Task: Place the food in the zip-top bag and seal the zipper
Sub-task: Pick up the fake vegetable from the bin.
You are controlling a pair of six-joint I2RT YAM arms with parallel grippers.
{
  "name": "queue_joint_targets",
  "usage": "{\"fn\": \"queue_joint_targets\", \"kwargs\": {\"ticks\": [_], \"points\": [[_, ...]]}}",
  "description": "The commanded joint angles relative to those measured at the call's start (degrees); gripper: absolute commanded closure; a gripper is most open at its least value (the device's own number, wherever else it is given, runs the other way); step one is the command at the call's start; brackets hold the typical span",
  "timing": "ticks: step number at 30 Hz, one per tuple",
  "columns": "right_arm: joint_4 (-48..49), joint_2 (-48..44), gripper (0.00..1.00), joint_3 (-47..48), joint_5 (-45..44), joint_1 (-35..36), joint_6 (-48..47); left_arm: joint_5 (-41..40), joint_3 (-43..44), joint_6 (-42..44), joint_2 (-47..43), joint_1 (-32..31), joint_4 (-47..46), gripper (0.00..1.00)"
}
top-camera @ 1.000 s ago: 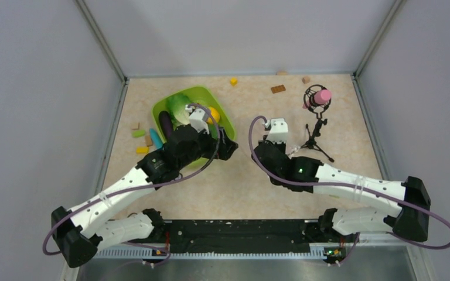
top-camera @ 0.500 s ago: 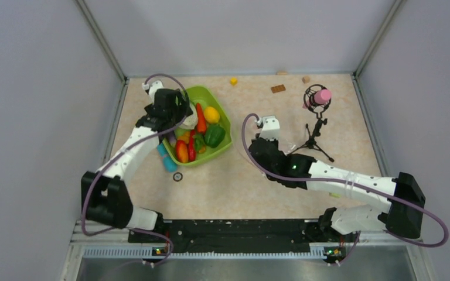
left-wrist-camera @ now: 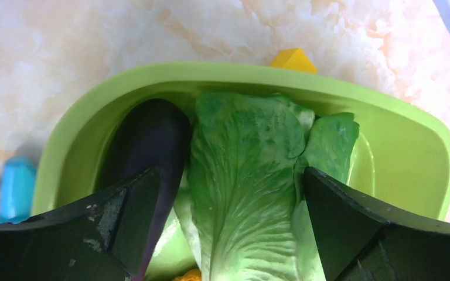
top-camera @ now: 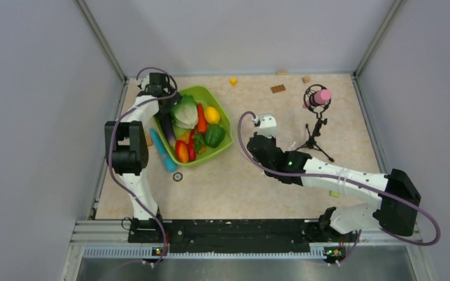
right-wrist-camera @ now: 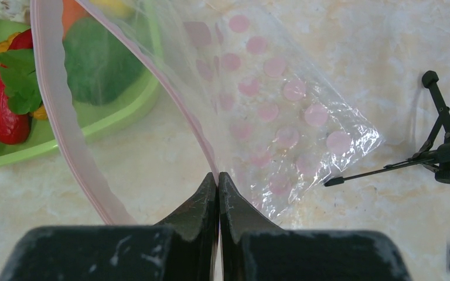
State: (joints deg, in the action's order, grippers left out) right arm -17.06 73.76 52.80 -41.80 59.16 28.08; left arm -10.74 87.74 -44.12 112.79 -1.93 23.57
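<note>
The lime-green tray [top-camera: 227, 124] holds the food: pale green cabbage [top-camera: 184, 111], purple eggplant [top-camera: 167, 129], yellow lemon [top-camera: 212, 115], green pepper [top-camera: 214, 136] and red and orange pieces. My left gripper [top-camera: 173, 107] is open at the tray's far left end. In the left wrist view the gripper [left-wrist-camera: 231, 175] has its jaws on either side of the cabbage [left-wrist-camera: 246, 152], with the eggplant [left-wrist-camera: 149, 134] by the left finger. My right gripper [right-wrist-camera: 218, 175] is shut on the pinkish zipper [right-wrist-camera: 64, 134] of the clear zip-top bag [right-wrist-camera: 287, 105], whose mouth hangs open beside the tray [right-wrist-camera: 123, 114].
A small microphone stand [top-camera: 316, 117] stands right of the bag. A blue cylinder [top-camera: 165, 158] and a small ring [top-camera: 177, 177] lie by the tray's near left side. A yellow block [top-camera: 233, 81] and a brown block [top-camera: 278, 89] lie near the back wall.
My left arm has swung from over the tray's near side to its far left end, uncovering the food. My right gripper has shifted slightly left, still on the bag.
</note>
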Motion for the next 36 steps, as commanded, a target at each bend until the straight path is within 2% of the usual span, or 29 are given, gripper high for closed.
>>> {"fn": "queue_joint_targets", "kwargs": {"ticks": [1,4,7,11,15,18,21,30,36], "points": [[3.0,-0.7,1.0,-0.77,0.68,-0.94,-1.02,5.38,2.49,-4.36,2.76,0.84,-1.81,0.03],[3.39,-0.64,1.0,-0.94,1.02,-1.04,-1.18,10.26,1.29,-5.18,4.54,1.2,-5.27,0.1],[3.35,-0.59,1.0,-1.1,0.98,-0.98,-1.29,15.68,0.99,-5.67,6.2,1.19,-7.59,0.27],[3.39,-1.01,1.0,-1.28,0.86,-1.06,-1.31,20.05,1.75,-6.1,7.92,1.28,-8.67,0.61],[3.65,-1.82,1.0,-1.76,0.54,-1.08,-1.27,22.77,1.38,-5.89,6.98,1.31,-8.76,1.0],[3.89,-2.42,1.0,-1.82,0.69,-1.07,-1.22,24.23,-0.5,-5.16,3.66,1.31,-8.94,1.0],[3.93,-3.15,1.0,-1.74,2.11,-1.14,-0.97,26.98,-6.22,-5.09,-2.12,1.31,-12.64,1.0],[0.13,-5.38,1.0,-0.47,5.64,-1.44,2.97,30.69,-24.63,-3.61,-26.96,-0.64,-27.52,1.0],[0.1,-6.82,1.0,-0.54,6.9,-1.54,5.95,34.34,-33.96,-1.1,-43.11,-5.66,-35.79,1.0]]}}
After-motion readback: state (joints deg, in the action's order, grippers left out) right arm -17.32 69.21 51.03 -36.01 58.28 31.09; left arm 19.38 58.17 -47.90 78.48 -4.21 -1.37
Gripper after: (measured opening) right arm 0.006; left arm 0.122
